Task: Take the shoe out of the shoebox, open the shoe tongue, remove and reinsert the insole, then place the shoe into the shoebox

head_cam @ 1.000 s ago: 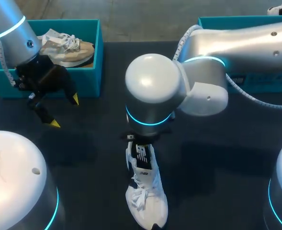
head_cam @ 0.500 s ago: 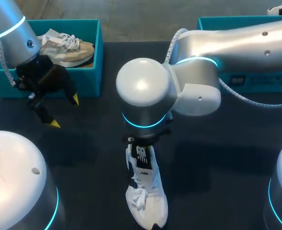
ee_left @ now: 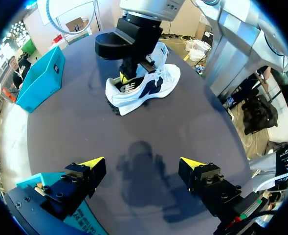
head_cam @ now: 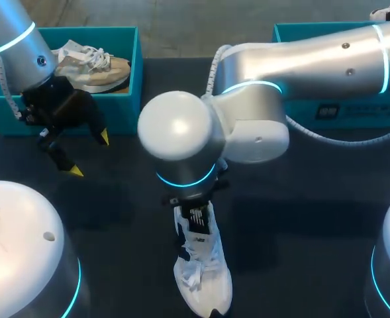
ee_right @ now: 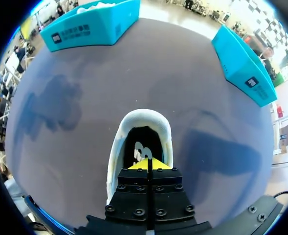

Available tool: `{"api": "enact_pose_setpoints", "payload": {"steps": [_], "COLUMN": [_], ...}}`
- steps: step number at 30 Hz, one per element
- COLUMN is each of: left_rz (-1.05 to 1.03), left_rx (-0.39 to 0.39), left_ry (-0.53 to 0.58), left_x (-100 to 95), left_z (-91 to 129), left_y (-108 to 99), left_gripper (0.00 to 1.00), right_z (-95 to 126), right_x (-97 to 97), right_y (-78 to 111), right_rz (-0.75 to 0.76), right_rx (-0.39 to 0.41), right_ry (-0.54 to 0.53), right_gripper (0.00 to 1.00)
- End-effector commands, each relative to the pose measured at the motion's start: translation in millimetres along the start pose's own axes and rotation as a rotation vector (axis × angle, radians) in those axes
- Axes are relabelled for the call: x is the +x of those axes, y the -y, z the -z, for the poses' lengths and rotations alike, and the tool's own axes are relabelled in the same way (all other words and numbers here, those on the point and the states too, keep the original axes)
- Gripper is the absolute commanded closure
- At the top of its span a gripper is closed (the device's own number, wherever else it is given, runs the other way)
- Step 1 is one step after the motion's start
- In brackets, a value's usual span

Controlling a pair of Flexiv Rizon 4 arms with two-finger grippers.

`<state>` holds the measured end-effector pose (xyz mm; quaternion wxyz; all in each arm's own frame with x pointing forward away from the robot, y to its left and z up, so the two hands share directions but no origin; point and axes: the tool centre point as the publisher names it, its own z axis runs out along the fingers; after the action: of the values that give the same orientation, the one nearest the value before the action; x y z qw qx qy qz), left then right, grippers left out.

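White, navy-panelled shoe (head_cam: pixel 201 271) upright on sole, lower centre, toe toward bottom edge. Open teal shoebox (head_cam: pixel 118 106) upper left; second shoebox (head_cam: pixel 353 109) upper right.

1. Hand (ee_right: pixel 148 164): black, two fingers pressed together, yellow tips meeting in one wedge above the shoe's opening.
2. Shoe (ee_right: pixel 140 116): white, at 12 o'clock from the hand, rounded padded collar farthest from it. The hand covers the near part.
3. Insole (ee_right: pixel 139 142): dark, white mark on it, seen inside the opening just ahead of the tips; contact cannot be told.
4. First teal box (ee_right: pixel 85 28): far off at 11 o'clock.
5. Second teal box (ee_right: pixel 241 63): between 1 and 2 o'clock, well apart from the first.
6. Worktop (ee_right: pixel 207 112): dark, round-edged, carrying all items.
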<state>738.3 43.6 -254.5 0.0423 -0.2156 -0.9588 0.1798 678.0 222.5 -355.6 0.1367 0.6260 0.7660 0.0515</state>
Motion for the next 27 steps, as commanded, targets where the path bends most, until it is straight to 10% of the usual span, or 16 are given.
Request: {"api": "enact_pose_setpoints", "payload": {"steps": [1,27], "left_rz": [0.000,0.000], "left_rx": [-0.004,0.014], "left_ry": [0.000,0.013], "left_x": [0.8,-0.3], "left_z": [0,6], "left_y": [0,-3], "left_gripper": [0.00,0.00], "right_z": [5,-11], "right_x": [10.1,7.6], "right_y": [11.6,11.2], "right_rz": [-0.186,-0.262], "right_rx": [-0.093,-0.074], "right_ry": [0.213,0.284], "right_gripper": [1.00,1.00]}}
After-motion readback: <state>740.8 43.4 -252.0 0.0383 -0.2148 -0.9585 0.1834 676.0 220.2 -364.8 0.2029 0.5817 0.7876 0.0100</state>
